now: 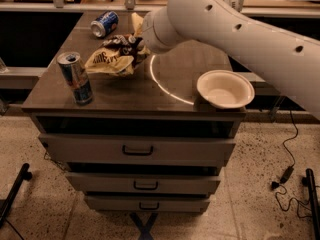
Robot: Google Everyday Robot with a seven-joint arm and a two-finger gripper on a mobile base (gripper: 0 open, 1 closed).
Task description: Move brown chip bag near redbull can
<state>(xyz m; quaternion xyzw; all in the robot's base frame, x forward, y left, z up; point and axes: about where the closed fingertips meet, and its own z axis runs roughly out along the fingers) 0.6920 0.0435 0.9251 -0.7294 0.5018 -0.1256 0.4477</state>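
The brown chip bag (112, 58) is crumpled, dark brown with tan-yellow patches, and sits at the middle-left of the cabinet top (130, 91). My gripper (136, 45) is at the bag's right upper edge, shut on the bag, at the end of the big white arm (235, 31) that comes in from the right. The redbull can (75, 78) stands upright at the front left corner, a short gap to the left and in front of the bag.
A shorter blue can (104, 24) lies on its side at the back left. A white bowl (225, 89) sits at the front right edge. Drawers (137, 150) are below. Cables (287, 171) lie on the floor at right.
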